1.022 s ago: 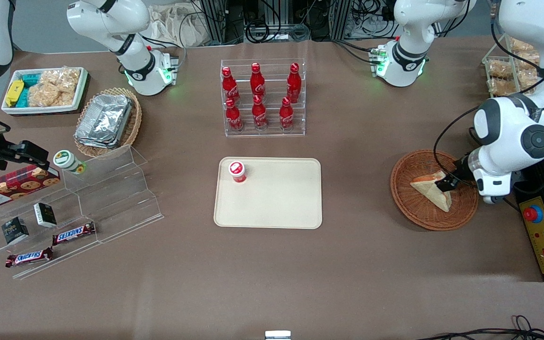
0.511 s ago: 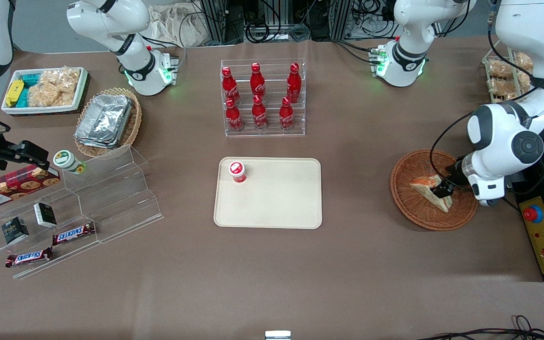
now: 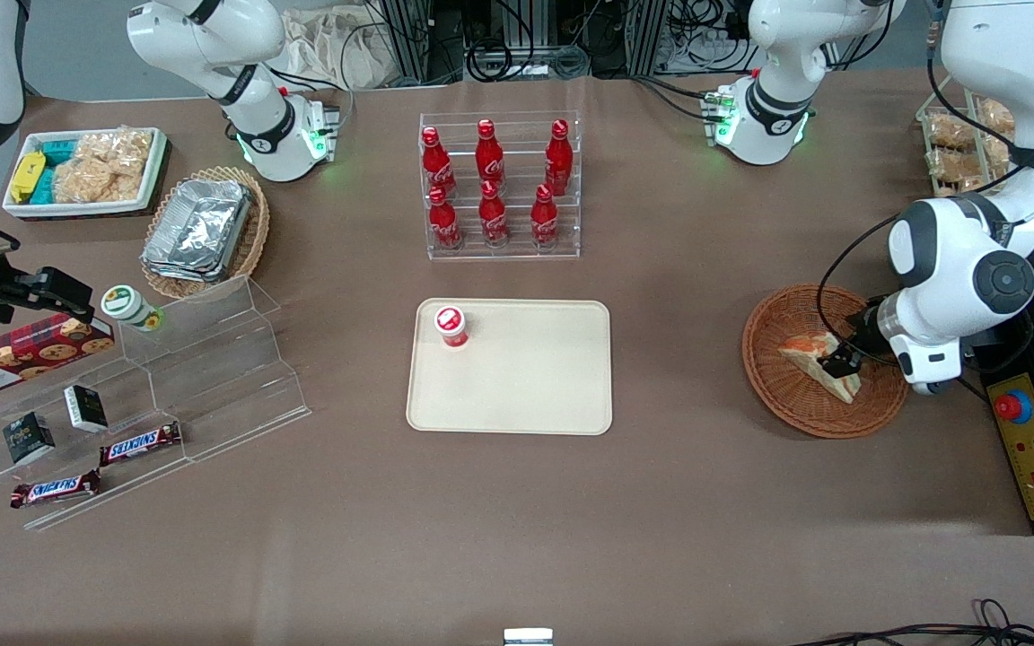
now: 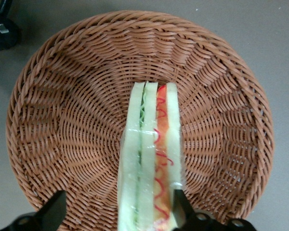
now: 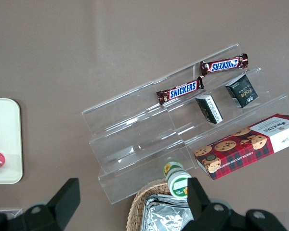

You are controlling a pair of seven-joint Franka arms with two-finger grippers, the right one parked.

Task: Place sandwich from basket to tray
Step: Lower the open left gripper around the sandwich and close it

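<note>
The left arm's end effector (image 3: 840,361) is low over the round, shallow, reddish-brown woven wicker basket (image 3: 786,399), which sits on the brown desk (image 3: 517,538) toward the working arm's end. The triangular sandwich wedge of pale tan bread with red, orange and green filling (image 3: 818,357) is inside this basket, standing on edge rather than lying flat, layered filling edge turned up toward the wrist camera. In the left wrist view the sandwich (image 4: 151,159) stands between the two black fingers: one fingertip (image 4: 179,204) is touching the outer bread slice, the other (image 4: 55,208) is well apart from the opposite slice, with bare wicker (image 4: 77,134) showing in the gap. The jaws are therefore spread, not clamped on the bread; contact on one side only. The sandwich is tilted slightly, its lower end hidden between the fingers. The flat rectangular beige plastic tray with rounded corners (image 3: 535,395) lies at mid-desk, well apart from the basket. A small red-lidded cup (image 3: 451,326) stands upright on the tray, in the corner toward the parked arm's end and farther from the front camera. The clear acrylic rack of red cola bottles (image 3: 499,188) stands farther from the front camera than the tray. The yellow control box with a red button (image 3: 1033,449) lies just beside the basket at the desk edge.
</note>
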